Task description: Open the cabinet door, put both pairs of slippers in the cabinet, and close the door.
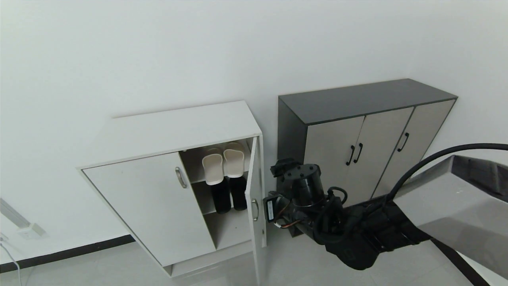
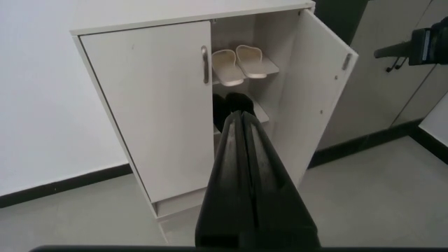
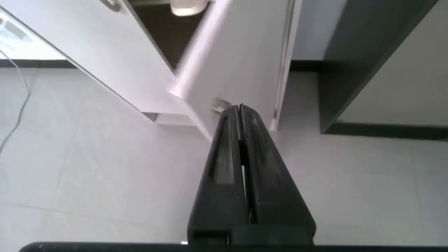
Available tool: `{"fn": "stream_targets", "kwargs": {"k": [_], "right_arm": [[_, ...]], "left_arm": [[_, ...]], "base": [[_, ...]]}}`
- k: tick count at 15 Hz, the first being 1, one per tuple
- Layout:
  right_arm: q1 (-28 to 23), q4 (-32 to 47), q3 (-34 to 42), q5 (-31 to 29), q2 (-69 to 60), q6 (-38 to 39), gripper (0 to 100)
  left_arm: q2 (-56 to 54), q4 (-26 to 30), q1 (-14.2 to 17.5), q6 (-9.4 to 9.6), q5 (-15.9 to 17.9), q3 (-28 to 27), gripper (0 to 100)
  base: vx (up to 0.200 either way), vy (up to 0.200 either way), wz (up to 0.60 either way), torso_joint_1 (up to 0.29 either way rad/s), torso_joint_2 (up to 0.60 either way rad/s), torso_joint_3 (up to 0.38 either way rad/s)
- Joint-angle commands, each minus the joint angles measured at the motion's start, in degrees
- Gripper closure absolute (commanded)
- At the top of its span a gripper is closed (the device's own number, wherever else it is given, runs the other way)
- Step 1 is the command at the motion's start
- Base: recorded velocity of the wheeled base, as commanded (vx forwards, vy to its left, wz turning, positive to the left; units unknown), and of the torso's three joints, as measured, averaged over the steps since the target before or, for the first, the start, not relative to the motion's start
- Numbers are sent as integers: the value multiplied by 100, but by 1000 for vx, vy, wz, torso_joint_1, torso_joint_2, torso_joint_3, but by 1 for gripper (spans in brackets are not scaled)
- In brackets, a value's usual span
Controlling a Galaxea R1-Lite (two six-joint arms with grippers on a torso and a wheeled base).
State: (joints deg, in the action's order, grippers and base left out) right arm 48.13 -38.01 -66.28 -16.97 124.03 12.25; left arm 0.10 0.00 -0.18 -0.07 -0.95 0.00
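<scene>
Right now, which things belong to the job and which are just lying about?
Job: white two-door cabinet, its open right door, white slippers on upper shelf, black slippers below, right pincer.
Idle: dark grey three-door cabinet, white wall socket.

Occlusions / cut-offs, per view
Black slippers [image 2: 219,110] mostly hidden behind left gripper [image 2: 238,117]; white slipper [image 3: 187,7] cut by pic edge, R wrist view; open door [image 3: 231,63] blurred there, lower corner cut off in head view.
</scene>
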Motion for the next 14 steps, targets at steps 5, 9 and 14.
{"fn": "stream_targets", "kwargs": {"k": [5,9,14], "right_arm": [[-251,-101,230,62,-388,-153,100],[-225,-93,238,89,-370,-153,100],[-243,-101,317,238,-362,-153,100]], "left_arm": [[-1,0,1,-1,-2,0,100],[-1,0,9,-1,-2,0,100],[-1,0,1,-1,-2,0,100]], "base": [[0,0,0,0,0,0],[0,0,600,4,4,0],[0,0,600,4,4,0]]}}
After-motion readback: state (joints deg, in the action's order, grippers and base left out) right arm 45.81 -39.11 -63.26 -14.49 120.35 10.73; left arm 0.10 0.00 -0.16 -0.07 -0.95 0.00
